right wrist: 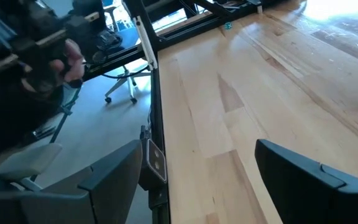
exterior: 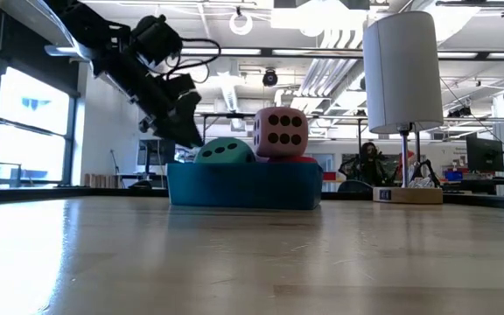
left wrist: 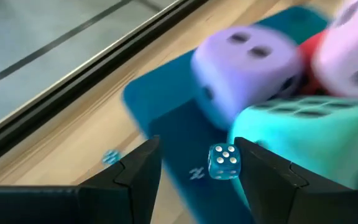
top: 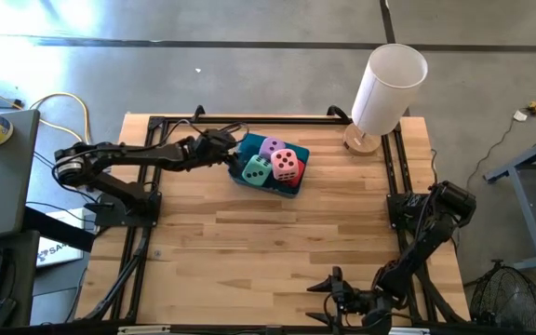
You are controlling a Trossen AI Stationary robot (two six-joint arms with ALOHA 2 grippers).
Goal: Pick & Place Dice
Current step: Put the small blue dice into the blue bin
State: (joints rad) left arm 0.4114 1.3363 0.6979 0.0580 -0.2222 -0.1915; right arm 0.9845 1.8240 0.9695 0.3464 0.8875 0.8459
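Observation:
The teal tray (top: 295, 187) sits at the table's far middle and holds all four dice. The lilac die (top: 273, 147) and the mint die (top: 257, 170) rest on the tray floor. The pink die (top: 285, 162) sits highest, on the others, with the red die (top: 293, 175) beside and below it. My left gripper (top: 234, 154) is open at the tray's left end (left wrist: 160, 118). Its fingers stand either side of a tiny clear blue die (left wrist: 224, 162) up at the right-hand finger's tip, above the tray. My right gripper (top: 330, 288) waits open at the near edge.
A white cylindrical lamp (top: 384, 88) on a round wooden base stands at the far right corner. Another tiny blue die (left wrist: 110, 157) lies on the wood just outside the tray. Black rails (top: 394, 167) frame the table. Bare wood (top: 268, 251) spreads between the tray and the near edge.

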